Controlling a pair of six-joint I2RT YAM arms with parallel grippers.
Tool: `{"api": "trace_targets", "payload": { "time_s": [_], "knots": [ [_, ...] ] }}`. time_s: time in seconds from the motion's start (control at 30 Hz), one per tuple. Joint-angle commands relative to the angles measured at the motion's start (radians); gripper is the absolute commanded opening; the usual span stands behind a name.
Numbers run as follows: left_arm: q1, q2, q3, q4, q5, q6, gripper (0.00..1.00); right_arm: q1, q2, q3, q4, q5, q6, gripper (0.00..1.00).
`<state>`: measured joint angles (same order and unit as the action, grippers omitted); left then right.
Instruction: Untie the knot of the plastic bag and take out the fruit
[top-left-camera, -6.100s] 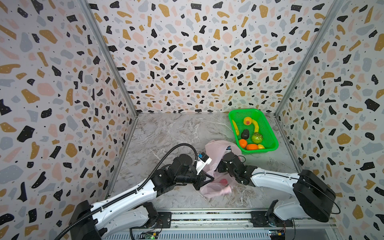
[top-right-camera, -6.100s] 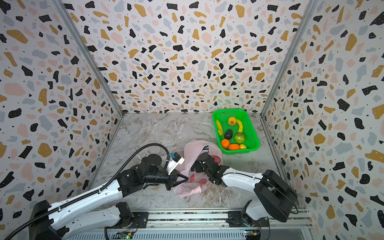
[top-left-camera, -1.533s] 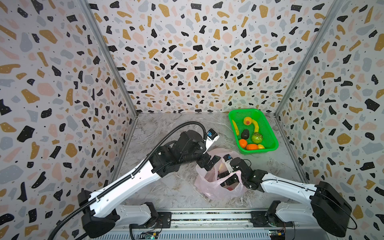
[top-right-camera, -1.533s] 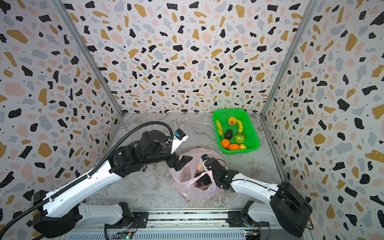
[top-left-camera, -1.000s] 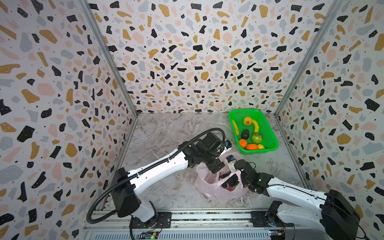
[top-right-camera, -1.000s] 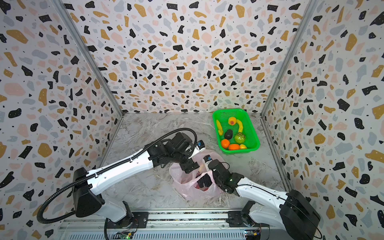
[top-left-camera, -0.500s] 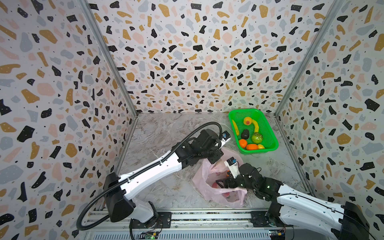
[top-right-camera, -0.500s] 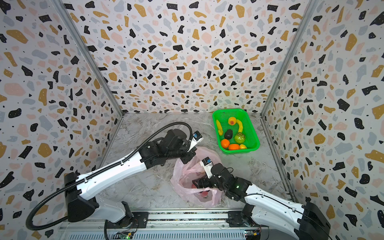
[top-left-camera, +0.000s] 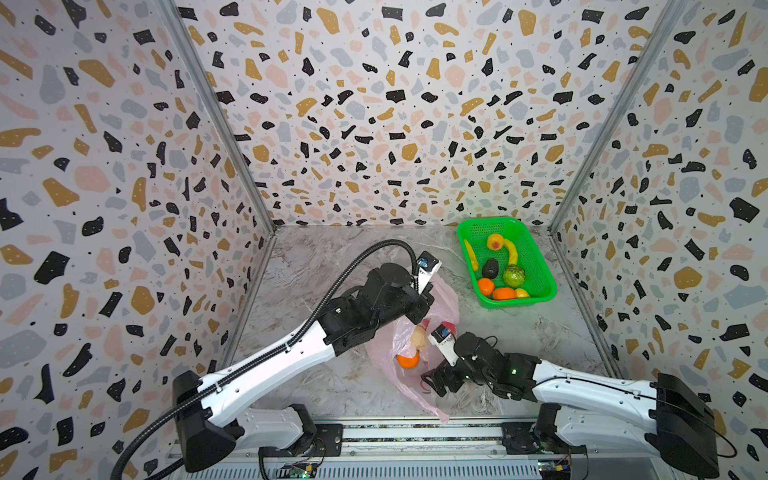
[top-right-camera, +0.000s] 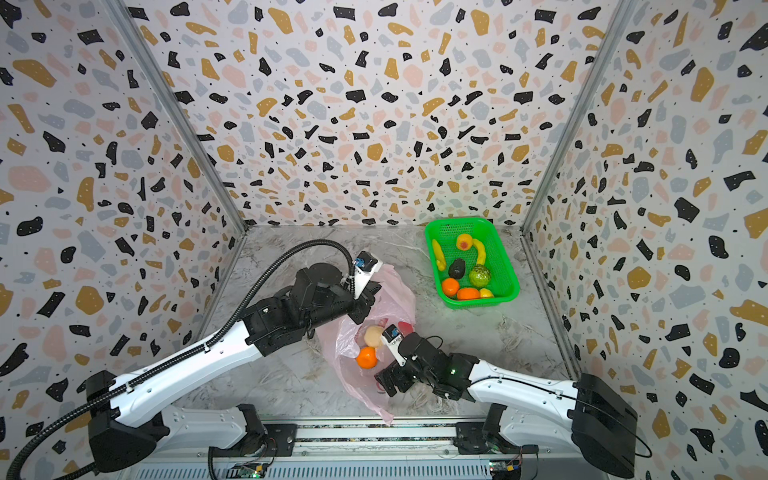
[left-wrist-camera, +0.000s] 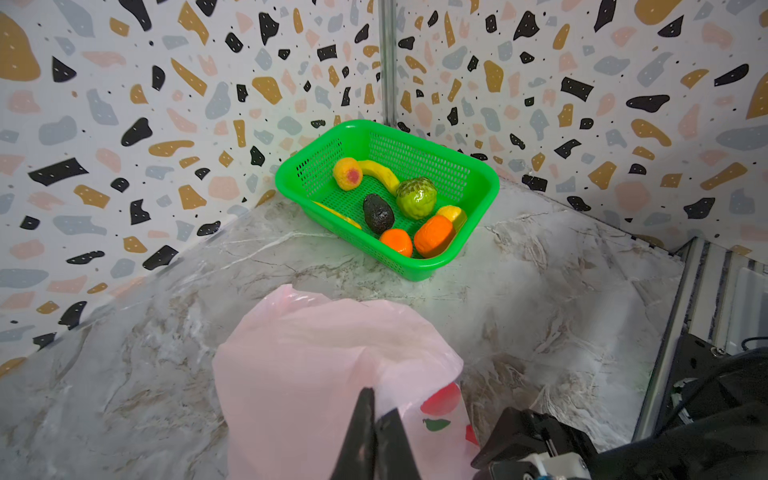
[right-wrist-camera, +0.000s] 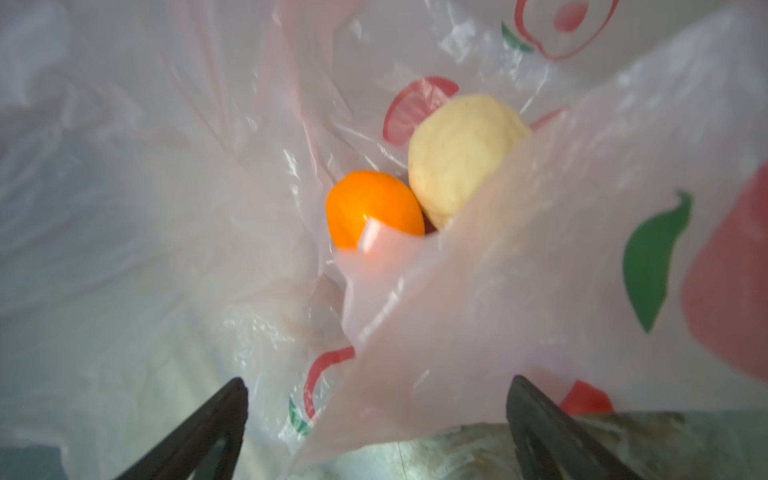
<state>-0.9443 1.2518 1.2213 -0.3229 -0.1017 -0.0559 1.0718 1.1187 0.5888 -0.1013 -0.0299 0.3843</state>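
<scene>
1. left gripper (left-wrist-camera: 375, 419): jaws closed, pinching a fold of pink film at the bag's rim and holding it up off the desk, toward the middle of the front edge.
2. plastic bag (top-left-camera: 445, 300): pink, printed with red fruit pictures, slumped near the middle of the front edge. Mouth held agape. No knot seen in any view, so untying judged done.
3. Inside the bag: one tangerine (top-left-camera: 406, 360) and one pale fruit (top-left-camera: 419, 337), touching each other. Both yet to come out. Further contents under the film: cannot tell.
4. right gripper (right-wrist-camera: 376, 379): jaws spread wide, empty, set at the bag's mouth, short of both fruits.
5. green basket (top-left-camera: 519, 302): back right corner of the desk. Holds a peach (top-left-camera: 495, 242), a banana (top-left-camera: 512, 251), an avocado (top-left-camera: 490, 268), a bumpy green fruit (top-left-camera: 514, 275) and more.
6. Progress, as judged: emptying under way, at least two pieces left.
</scene>
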Motion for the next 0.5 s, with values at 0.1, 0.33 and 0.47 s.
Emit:
{"api": "trace_targets", "payload": {
  "time_s": [0.1,0.33,0.47],
  "knots": [
    [0.002,-0.033,-0.023,0.002,-0.021,-0.042,0.00,-0.036,0.057,0.139,0.020,-0.077,0.044,0.97],
    [0.052,-0.053,-0.041,0.003,0.004,-0.041,0.00,-0.054,0.117,0.174,0.042,-0.264,0.047,0.95],
    [0.090,-0.079,-0.066,0.018,0.072,-0.038,0.00,-0.058,0.171,0.185,0.065,-0.317,0.040,0.93]
  ]
}}
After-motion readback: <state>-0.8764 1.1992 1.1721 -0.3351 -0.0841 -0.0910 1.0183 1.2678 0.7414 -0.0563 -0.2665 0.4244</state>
